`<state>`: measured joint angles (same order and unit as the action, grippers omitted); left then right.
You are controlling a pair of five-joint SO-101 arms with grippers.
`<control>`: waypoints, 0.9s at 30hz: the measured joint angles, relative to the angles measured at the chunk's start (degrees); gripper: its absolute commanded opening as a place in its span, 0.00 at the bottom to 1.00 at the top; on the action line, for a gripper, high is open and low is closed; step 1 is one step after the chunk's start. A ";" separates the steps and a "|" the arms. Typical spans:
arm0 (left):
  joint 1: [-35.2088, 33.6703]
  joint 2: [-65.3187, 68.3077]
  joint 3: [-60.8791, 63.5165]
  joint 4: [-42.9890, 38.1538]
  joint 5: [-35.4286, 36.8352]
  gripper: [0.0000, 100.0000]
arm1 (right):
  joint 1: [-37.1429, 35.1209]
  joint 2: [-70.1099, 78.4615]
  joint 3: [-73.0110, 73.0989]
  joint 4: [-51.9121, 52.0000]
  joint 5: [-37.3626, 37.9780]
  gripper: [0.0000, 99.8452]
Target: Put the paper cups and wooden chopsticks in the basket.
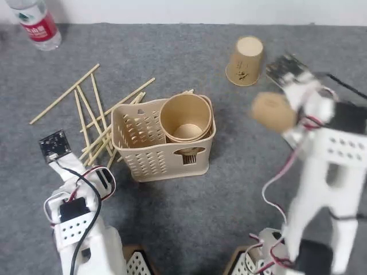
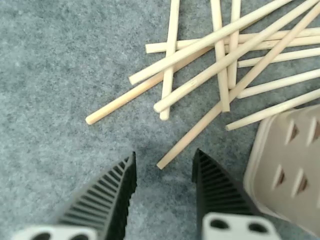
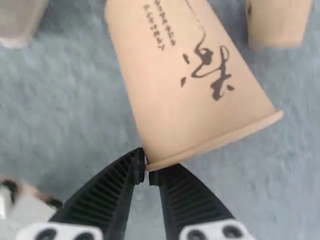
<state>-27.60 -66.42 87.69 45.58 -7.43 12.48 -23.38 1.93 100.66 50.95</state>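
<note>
The two white arms stand nearest in the high view, at the bottom edge. The right arm (image 1: 327,160) holds a paper cup (image 1: 273,112) on its side, raised above the grey counter (image 1: 229,189) to the right of the basket (image 1: 155,163). The basket stands mid-counter with nested cups (image 1: 186,117) upright in its right half. Wooden chopsticks (image 1: 92,114) lie crossed and scattered just left of the basket, some touching its wall. A second cup (image 1: 245,62) stands mouth down farther back, and a plastic bottle (image 1: 37,26) sits at the far left corner. The left arm (image 1: 77,217) is beside the chopsticks.

In the left wrist view, the left pincer (image 2: 165,160) gapes wide and holds nothing. The end of one chopstick lies between the tips of its ribbed fingers (image 2: 117,187). The rest of the pile lies just beyond, with a basket corner beside it.

In the right wrist view, the right pincer (image 3: 146,167) is pinched narrow on the paper cup's rim. The second cup stands beyond it on the counter.
</note>
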 measured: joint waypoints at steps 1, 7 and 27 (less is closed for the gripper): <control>0.00 0.00 0.00 0.00 0.00 0.17 | 2.64 -1.41 0.97 0.00 2.73 0.01; 0.00 0.00 0.00 0.00 0.00 0.17 | 19.69 -6.95 1.58 0.00 23.91 0.01; 0.00 0.00 0.00 0.00 0.00 0.17 | 22.95 -17.05 20.22 0.00 68.48 0.01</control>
<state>-27.60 -66.42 87.69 45.58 -7.43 35.43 -40.44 22.15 100.66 119.43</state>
